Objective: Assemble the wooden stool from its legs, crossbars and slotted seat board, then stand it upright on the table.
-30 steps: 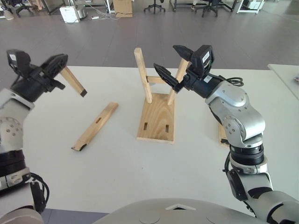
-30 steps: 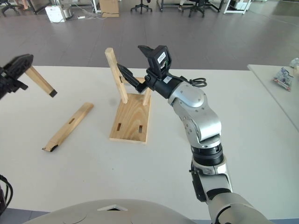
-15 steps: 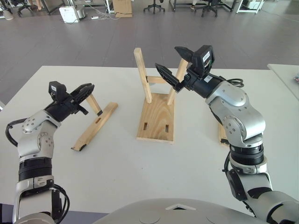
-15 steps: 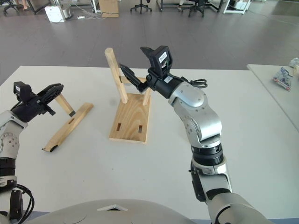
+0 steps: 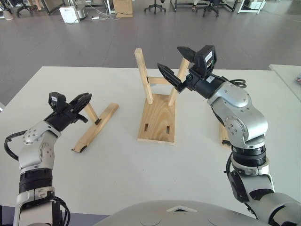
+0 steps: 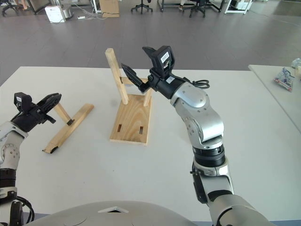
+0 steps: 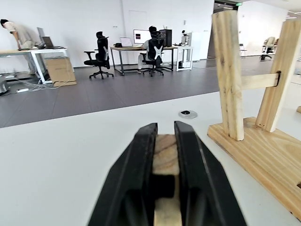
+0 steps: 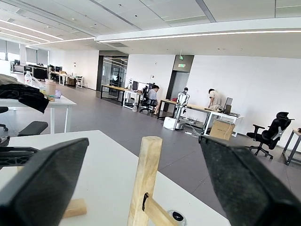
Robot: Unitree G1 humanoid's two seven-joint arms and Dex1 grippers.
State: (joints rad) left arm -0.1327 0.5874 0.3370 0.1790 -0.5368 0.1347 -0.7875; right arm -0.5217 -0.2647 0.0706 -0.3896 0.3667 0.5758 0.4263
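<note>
The slotted seat board (image 5: 157, 120) lies flat at mid-table. Two legs stand in its far slots, the left leg (image 5: 143, 75) and the right leg (image 5: 175, 87), joined by a crossbar (image 5: 157, 80). My right gripper (image 5: 176, 65) is open, its fingers above the right leg's upper end. Low over the table's left side, my left gripper (image 5: 83, 104) is shut on a short wooden bar (image 5: 91, 114). That bar's lower end rests against a loose leg (image 5: 96, 127) lying flat. The left wrist view shows the short wooden bar (image 7: 165, 153) clamped between the black fingers.
Another wooden piece (image 5: 224, 134) lies on the table at the right, partly hidden behind my right arm. The white table (image 5: 141, 179) has free room in front of the seat board. A second table's corner (image 5: 289, 75) shows at far right.
My left arm has come down from a raised spot at far left towards the table, bringing the held bar's end against the loose leg. The right gripper has hardly moved.
</note>
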